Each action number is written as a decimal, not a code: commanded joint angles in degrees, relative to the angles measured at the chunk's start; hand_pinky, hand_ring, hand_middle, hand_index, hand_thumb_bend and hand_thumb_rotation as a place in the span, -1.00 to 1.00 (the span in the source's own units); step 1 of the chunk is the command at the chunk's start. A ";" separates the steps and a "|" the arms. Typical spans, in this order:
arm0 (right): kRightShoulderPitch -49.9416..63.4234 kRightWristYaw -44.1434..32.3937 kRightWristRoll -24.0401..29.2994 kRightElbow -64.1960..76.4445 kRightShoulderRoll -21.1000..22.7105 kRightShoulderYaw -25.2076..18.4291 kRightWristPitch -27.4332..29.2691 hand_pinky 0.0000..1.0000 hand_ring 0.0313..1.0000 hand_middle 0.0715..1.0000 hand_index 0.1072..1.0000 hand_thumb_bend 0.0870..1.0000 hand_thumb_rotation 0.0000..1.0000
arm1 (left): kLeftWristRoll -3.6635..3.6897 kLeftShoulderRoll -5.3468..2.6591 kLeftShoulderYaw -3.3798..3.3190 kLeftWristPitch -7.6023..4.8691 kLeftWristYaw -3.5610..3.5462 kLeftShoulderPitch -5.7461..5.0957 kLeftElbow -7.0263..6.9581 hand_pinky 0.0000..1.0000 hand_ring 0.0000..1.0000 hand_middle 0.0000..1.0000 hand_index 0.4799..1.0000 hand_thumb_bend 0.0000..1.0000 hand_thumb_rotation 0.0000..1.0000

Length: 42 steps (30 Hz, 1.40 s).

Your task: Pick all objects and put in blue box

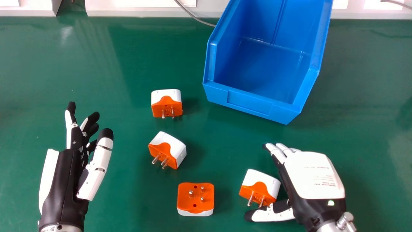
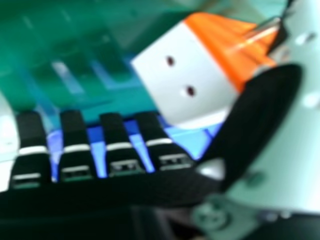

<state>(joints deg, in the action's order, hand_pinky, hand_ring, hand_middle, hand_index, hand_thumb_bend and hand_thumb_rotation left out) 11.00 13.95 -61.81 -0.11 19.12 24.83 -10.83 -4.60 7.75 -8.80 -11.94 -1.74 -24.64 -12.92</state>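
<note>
My right hand (image 1: 309, 180) is at the lower right in the head view, palm toward the table, open around a white and orange adapter (image 1: 261, 187); the thumb lies at its pin side. In the right hand view, my right hand (image 2: 120, 145) shows with straight fingers near the adapter (image 2: 192, 75). Another adapter (image 1: 195, 198) rests pins up near the front. Farther left are a tilted adapter (image 1: 169, 149) and one (image 1: 166, 103) behind it, pins toward the front. At the left, my left hand (image 1: 77, 164) is open, holding nothing. The blue box (image 1: 248, 101) stands at the back right.
White equipment (image 1: 141, 9) lines the table's back edge, with a grey cable (image 1: 196, 19) running behind the box. Green tabletop (image 1: 128, 193) lies between my left hand and the adapters.
</note>
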 commanded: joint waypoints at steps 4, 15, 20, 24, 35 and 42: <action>-1.31 -1.95 0.21 -1.77 -0.52 1.19 -1.37 -0.69 -0.61 -0.52 -0.54 0.15 -0.30 | -0.14 0.28 -0.24 0.11 -0.02 -0.70 -2.26 0.76 0.88 0.89 0.84 -0.40 0.57; -0.66 -4.87 1.17 1.07 0.46 1.06 -2.73 -0.92 -0.86 -0.77 -0.76 -0.19 -0.32 | 0.02 0.36 -0.33 0.62 -0.24 -1.24 -3.00 0.77 0.89 0.90 0.85 -0.42 0.60; 0.19 -4.41 2.26 2.44 0.85 0.39 -1.78 -0.91 -0.86 -0.77 -0.77 -0.22 -0.32 | -0.19 0.42 -0.38 0.68 -0.18 -1.37 -3.30 0.78 0.89 0.90 0.86 -0.42 0.61; 1.38 -3.73 3.32 4.74 1.01 0.00 -0.77 -0.90 -0.86 -0.77 -0.78 -0.25 -0.33 | -0.10 0.44 -0.46 0.40 -0.17 -1.24 -2.83 0.78 0.89 0.90 0.86 -0.42 0.61; 1.91 -2.41 7.77 15.35 -0.75 -1.33 4.94 -0.97 -0.95 -0.91 -0.93 -0.31 -0.43 | 0.06 0.52 -0.42 0.77 -0.23 -0.12 -2.06 0.78 0.89 0.90 0.86 -0.41 0.62; -8.94 -3.51 10.78 18.36 -3.54 -3.96 8.29 -0.98 -0.95 -0.92 -0.95 -0.30 -0.54 | 0.11 0.48 -0.37 1.31 -0.16 1.65 -0.89 0.78 0.89 0.90 0.86 -0.39 0.62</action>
<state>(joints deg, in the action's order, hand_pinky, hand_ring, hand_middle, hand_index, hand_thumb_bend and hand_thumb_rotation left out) 5.35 10.12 -51.97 16.60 16.31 22.07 -4.11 -4.49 7.78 -8.85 -10.57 -2.00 -23.50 -13.67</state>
